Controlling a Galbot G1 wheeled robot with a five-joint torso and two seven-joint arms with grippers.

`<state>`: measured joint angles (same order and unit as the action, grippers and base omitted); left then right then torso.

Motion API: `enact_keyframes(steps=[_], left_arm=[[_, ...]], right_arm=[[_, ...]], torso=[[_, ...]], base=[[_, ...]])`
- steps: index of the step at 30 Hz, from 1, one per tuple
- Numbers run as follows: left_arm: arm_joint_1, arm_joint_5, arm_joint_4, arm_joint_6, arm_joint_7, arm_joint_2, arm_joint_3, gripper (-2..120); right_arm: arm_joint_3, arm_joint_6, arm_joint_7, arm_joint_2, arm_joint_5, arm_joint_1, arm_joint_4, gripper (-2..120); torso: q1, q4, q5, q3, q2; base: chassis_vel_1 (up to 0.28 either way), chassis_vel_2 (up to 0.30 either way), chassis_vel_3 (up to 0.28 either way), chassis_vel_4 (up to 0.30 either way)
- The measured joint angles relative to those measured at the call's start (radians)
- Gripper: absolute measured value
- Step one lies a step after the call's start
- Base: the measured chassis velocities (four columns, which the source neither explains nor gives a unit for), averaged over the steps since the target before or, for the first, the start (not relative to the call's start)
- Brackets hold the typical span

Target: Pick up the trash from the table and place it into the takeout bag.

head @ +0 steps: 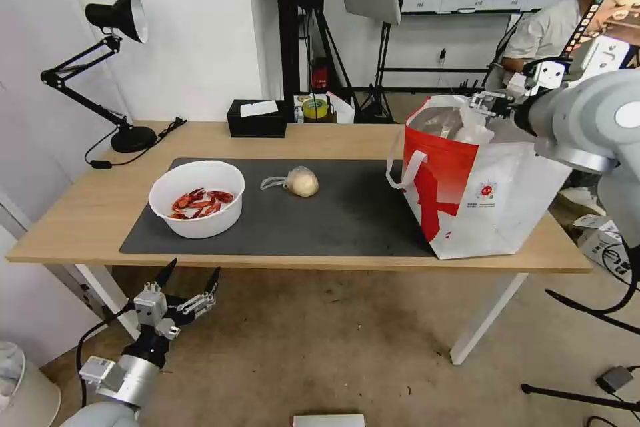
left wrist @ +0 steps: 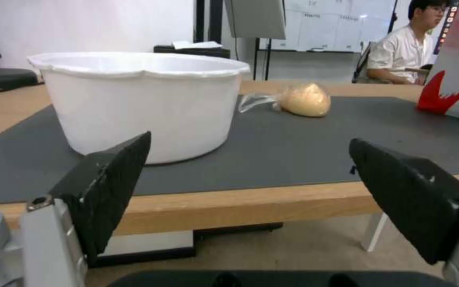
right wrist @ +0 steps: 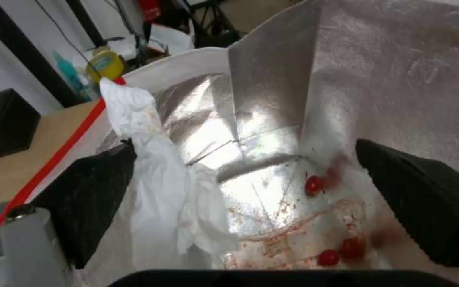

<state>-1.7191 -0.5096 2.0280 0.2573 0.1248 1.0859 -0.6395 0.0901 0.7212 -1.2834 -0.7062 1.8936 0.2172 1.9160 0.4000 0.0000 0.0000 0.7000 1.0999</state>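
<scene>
Crumpled white tissue (right wrist: 155,175) hangs against one spread finger of the right gripper (right wrist: 251,199) inside the foil-lined white-and-red takeout bag (head: 480,187) on the light-wood desk (head: 87,213). Left gripper (head: 190,279) waits below the desk edge, fingers wide, empty.

Head camera high above the table (head: 333,140); left wrist camera level with its edge; right wrist camera close over the takeout bag (right wrist: 378,79).

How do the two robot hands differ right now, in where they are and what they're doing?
The left gripper hangs low, in front of the table's near edge, open and empty. The right gripper is raised over the takeout bag's mouth, open, with a crumpled white tissue against one finger, above the foil lining. Both have black fingers spread wide.
</scene>
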Motion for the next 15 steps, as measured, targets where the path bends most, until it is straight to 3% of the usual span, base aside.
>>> enact_keyframes(steps=[15], left_arm=[[-0.007, -0.001, 0.010, 0.002, 0.000, -0.008, -0.007, 100]], right_arm=[[-0.061, 0.004, -0.028, 0.011, 0.046, -0.058, -0.016, 100]], torso=[[0.000, 0.0001, 0.0000, 0.000, 0.000]], base=[[0.000, 0.000, 0.000, 0.000]])
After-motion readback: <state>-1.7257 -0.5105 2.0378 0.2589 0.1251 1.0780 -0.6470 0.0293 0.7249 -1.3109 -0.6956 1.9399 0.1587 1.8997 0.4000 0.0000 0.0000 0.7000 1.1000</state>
